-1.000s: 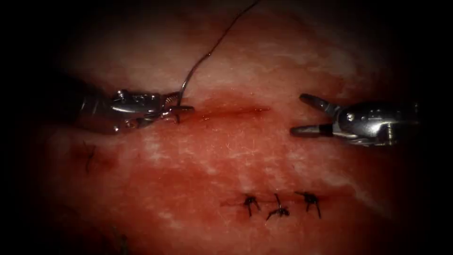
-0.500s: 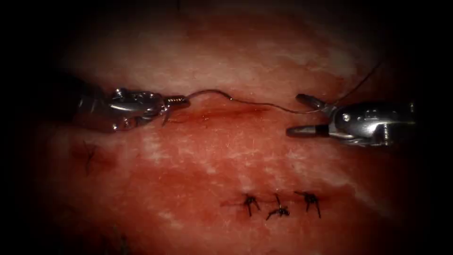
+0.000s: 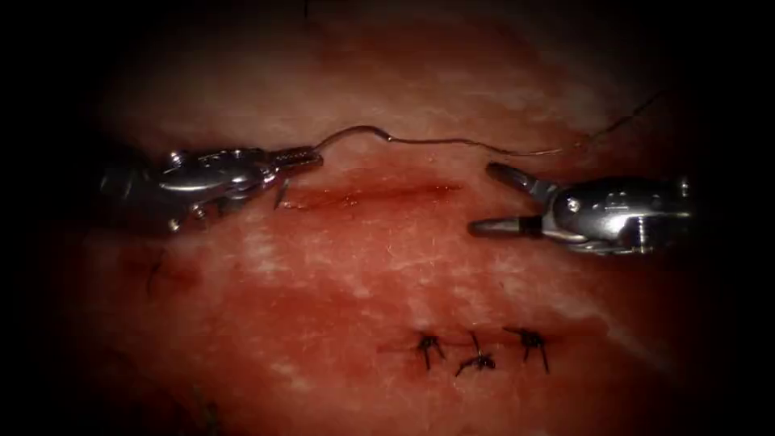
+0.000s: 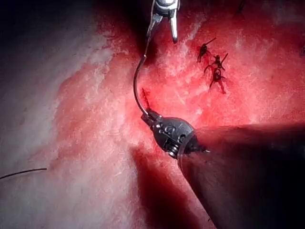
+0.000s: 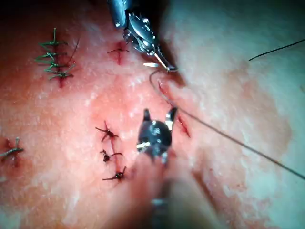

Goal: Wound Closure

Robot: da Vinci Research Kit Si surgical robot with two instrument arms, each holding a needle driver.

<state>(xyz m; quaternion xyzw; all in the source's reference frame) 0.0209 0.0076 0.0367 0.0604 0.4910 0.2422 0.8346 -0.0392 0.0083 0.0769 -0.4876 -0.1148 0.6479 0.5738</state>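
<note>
My left tool (image 3: 311, 157) is shut on the curved needle (image 3: 355, 132) a short way behind its point. The point hangs just below the jaws, over the left end of the cut (image 3: 387, 192), and looks free of the tissue (image 3: 363, 266). The needle's tail arches to the right, and thread (image 3: 484, 147) runs on from it to the upper right. My right tool (image 3: 484, 199) hovers at the cut's right end, open and holding nothing. The left wrist view shows the left tool (image 4: 145, 114) gripping the needle (image 4: 135, 83). The right wrist view shows the open right tool (image 5: 158, 117) beside the thread (image 5: 228, 138).
Three dark knotted stitches (image 3: 476, 349) sit in a row nearer the camera than the cut. An older stitch mark (image 3: 153, 268) lies below the left tool. Red fluid wets the tissue around the cut. Green-threaded stitches (image 5: 52, 59) lie on the tissue.
The left tool has turned the needle's tail from pointing up to lying rightward, then drawn back left and slightly up. The thread swung down to the right. The right tool shifted left, still open.
</note>
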